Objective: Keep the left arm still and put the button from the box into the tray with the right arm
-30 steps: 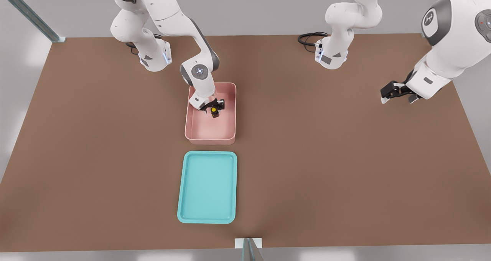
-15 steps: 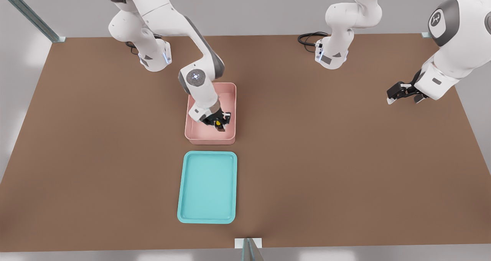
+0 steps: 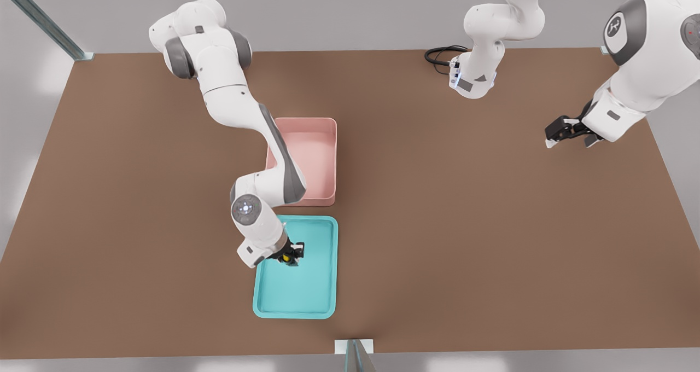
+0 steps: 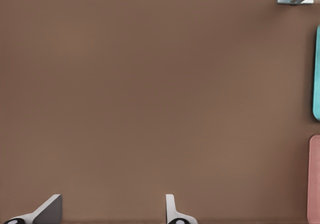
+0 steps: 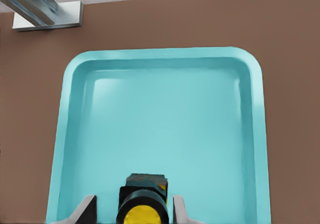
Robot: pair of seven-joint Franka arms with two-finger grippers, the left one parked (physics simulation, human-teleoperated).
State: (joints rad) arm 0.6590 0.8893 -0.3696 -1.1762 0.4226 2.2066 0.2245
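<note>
My gripper [image 3: 290, 254] hangs over the turquoise tray [image 3: 322, 284], above its far half and towards the front view's left, shut on the button [image 3: 286, 257]. The button [image 5: 142, 201] is a dark block with a round yellow cap, held between the two fingertips [image 5: 180, 209] in the right wrist view. Below it lies the bare floor of the tray [image 5: 165, 119]. The pale pink box [image 3: 314, 158] stands just beyond the tray with nothing visible inside; my forearm crosses its left wall.
The brown table [image 3: 465, 224] stretches wide to both sides of the tray and box. A metal bracket [image 3: 354, 347] sits at the near edge just past the tray, also seen as bracket [image 5: 47, 14]. A black cable [image 3: 440, 54] coils at the far edge.
My gripper has lifted the button out of the pink box and carried it towards the near edge, over the turquoise tray. The box now shows no button inside.
</note>
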